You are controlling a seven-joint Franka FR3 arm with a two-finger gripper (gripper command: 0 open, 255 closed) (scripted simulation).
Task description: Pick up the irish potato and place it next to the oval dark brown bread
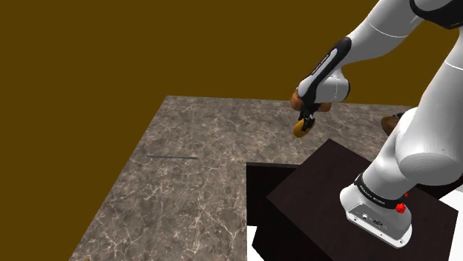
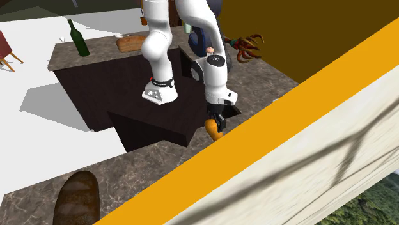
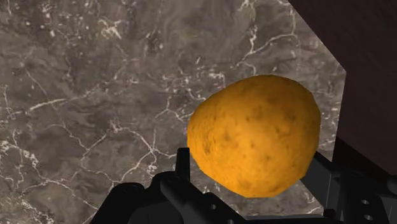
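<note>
- Orange-brown potato (image 3: 254,137) sits clasped in your gripper (image 1: 303,122), off the marble counter (image 1: 185,193) beside the stand.
- Pickup looks done; you've yet to carry it to the dark brown bread (image 2: 77,198), well apart.

Room as I see it:
Grey-brown veined marble countertop (image 1: 185,185) runs up to a flat dark-ochre wall (image 1: 111,52); white floor (image 2: 32,83) beside it; orange band (image 2: 288,108) along the second exterior view's right.
</note>
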